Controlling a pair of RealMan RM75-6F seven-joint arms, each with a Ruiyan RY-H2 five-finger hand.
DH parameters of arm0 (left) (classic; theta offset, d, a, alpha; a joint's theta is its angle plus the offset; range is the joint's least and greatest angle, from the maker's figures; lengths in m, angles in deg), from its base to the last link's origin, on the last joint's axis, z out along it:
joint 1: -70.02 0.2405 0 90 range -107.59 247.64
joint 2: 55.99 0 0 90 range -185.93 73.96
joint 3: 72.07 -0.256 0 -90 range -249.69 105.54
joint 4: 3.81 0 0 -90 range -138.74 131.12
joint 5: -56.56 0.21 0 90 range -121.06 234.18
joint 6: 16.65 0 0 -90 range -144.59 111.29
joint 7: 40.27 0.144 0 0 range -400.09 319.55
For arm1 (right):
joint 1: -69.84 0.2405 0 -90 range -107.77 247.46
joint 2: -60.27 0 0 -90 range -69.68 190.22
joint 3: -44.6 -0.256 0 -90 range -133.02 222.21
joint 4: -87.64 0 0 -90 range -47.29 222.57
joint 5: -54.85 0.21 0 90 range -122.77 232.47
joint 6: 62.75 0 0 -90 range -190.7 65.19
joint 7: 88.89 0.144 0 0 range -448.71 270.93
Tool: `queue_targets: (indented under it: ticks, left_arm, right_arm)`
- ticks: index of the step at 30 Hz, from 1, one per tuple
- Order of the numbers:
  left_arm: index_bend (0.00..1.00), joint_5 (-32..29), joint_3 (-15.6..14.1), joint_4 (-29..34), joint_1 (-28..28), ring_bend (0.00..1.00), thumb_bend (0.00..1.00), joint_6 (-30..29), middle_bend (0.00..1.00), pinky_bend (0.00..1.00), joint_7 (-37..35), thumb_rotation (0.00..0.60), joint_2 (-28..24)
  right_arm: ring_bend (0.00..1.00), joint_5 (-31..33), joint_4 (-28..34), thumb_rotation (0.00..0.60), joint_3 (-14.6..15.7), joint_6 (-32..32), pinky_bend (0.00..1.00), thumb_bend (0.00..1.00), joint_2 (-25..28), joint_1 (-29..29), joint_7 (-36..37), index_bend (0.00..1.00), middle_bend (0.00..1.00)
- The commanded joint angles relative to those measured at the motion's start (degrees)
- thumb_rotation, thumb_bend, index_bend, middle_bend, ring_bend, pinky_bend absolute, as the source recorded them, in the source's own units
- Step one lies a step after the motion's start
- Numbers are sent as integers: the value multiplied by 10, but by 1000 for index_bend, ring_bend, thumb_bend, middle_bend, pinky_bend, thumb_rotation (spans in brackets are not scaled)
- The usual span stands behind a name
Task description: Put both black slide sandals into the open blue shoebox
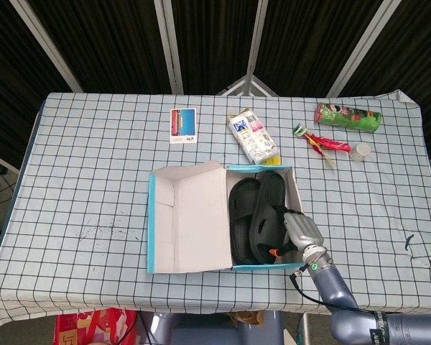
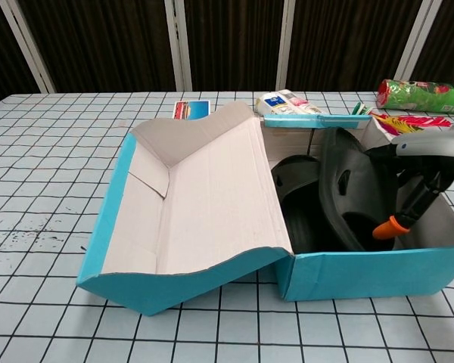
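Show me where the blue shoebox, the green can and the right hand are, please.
blue shoebox (image 2: 363, 274), chest view, on its near outer wall.
green can (image 1: 348, 117), head view, on the middle of its side.
right hand (image 1: 302, 231), head view, on the grey back of the hand.

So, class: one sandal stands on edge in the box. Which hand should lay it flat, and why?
The right hand: it is already at the tilted sandal inside the shoebox. No left hand appears in either view.
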Motion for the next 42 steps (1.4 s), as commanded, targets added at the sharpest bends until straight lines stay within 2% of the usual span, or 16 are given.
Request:
queue_targets:
  ticks: [1, 15, 26, 42]
  left_arm:
    - [80, 1, -1, 1, 0, 0, 373, 1, 0, 101, 1, 600, 0]
    - [80, 1, -3, 6, 0, 0, 373, 5, 0, 101, -1, 600, -4]
    - [80, 2, -3, 7, 0, 0, 373, 6, 0, 101, -2, 600, -5]
    - [80, 1, -5, 9, -1, 0, 373, 10, 0, 101, -2, 600, -6]
  right_arm:
    - [159, 7, 5, 600, -1, -4, 127, 137, 4, 3, -4, 155, 144]
    - [159, 58, 36, 600, -4, -21, 127, 137, 36, 29, -46, 138, 134]
    - [114, 76, 61, 600, 0, -25, 104, 110, 58, 41, -63, 11, 75]
    - [123, 98, 114, 600, -15, -46, 104, 89, 106, 61, -78, 16, 73]
